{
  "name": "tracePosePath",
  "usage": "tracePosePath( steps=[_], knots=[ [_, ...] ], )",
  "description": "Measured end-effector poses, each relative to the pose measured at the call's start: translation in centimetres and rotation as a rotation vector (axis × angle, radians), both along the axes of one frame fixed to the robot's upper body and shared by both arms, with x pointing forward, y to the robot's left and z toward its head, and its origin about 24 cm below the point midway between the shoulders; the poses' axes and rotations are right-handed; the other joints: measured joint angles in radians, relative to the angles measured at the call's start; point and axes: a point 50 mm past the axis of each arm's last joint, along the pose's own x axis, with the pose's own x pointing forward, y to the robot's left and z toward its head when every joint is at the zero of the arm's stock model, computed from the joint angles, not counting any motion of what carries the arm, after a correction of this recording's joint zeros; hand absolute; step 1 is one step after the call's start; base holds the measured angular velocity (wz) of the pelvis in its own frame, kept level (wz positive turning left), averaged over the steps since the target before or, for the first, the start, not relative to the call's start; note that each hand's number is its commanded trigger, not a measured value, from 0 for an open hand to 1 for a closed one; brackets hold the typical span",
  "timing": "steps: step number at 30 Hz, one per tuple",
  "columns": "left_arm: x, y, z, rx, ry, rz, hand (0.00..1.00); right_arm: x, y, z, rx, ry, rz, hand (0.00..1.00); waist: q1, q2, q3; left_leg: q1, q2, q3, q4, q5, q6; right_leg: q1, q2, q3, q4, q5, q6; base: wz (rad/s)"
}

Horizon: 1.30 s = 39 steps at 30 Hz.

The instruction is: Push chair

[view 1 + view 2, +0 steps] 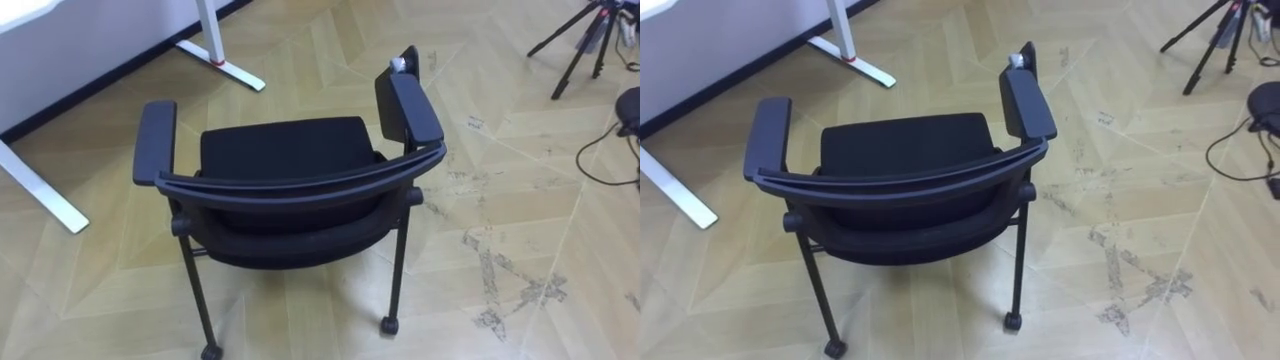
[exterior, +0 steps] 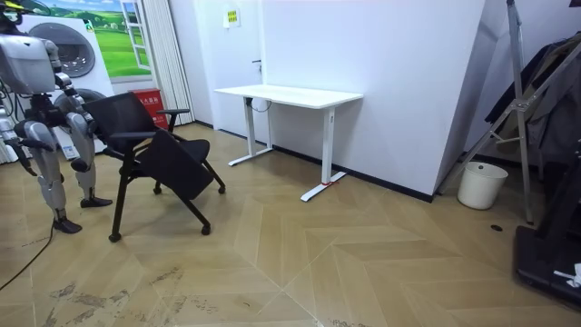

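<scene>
A black chair (image 1: 285, 150) on castors is seen just in front of the robot. Its curved backrest is nearest, and the seat and two armrests point away across the wooden floor (image 1: 500, 200). In the room view the robot is shown standing behind the chair at the room view's left. The left hand (image 2: 85, 163) and right hand (image 2: 27, 162) are held low, and whether they are spread or closed cannot be told. Beyond the chair, a white desk (image 2: 290, 94) is set at the floor's far edge by the wall. A tripod (image 1: 590, 40) is seen far right.
</scene>
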Motion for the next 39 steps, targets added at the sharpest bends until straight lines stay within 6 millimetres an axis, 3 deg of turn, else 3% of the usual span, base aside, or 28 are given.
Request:
tracePosePath(
  steps=[16,22,25,27,31,39],
  knots=[
    [-0.8,0.1,-0.1,0.002,0.021,0.047,0.00,-1.5,-0.3,-0.1,-0.035,0.061,-0.060,0.00,-0.002,0.013,-0.0080,-0.001,0.000,-0.005,0.001,0.000,0.000,0.004,0.000,-0.004,0.000,0.000,0.000,0.00],
    [-0.9,0.2,-0.1,0.040,0.040,0.075,0.00,-1.9,-0.4,-0.1,-0.042,0.085,-0.103,0.00,-0.002,0.022,-0.0071,0.008,0.000,-0.013,0.000,0.000,0.000,0.016,0.000,-0.012,-0.001,0.000,0.000,0.04],
    [-1.5,1.0,0.0,0.094,0.057,0.107,0.00,-2.3,-0.7,-0.1,-0.050,0.092,-0.127,0.00,-0.002,0.027,-0.0063,0.018,0.000,-0.012,0.000,0.000,0.000,0.026,0.000,-0.011,-0.001,0.000,0.000,0.00],
    [-1.8,1.8,0.2,0.152,0.073,0.129,0.00,-2.5,-0.8,-0.1,-0.055,0.095,-0.137,0.00,-0.003,0.027,-0.0017,0.030,0.000,-0.011,-0.002,0.000,0.000,0.036,0.000,-0.010,-0.001,0.000,0.000,0.00],
    [-2.0,2.6,0.4,0.216,0.084,0.158,0.00,-2.5,-1.1,0.0,-0.063,0.096,-0.155,0.00,-0.002,0.033,-0.0022,0.032,0.000,-0.010,0.002,0.000,0.000,0.038,0.000,-0.003,0.001,0.000,0.000,0.00],
    [1.9,5.8,2.1,0.449,0.004,0.074,0.00,-2.7,-2.6,0.3,-0.105,0.105,-0.139,0.00,-0.015,0.055,-0.0036,0.040,0.000,-0.012,0.002,0.000,0.000,0.049,0.000,0.003,0.001,-0.001,-0.001,0.01]
  ],
)
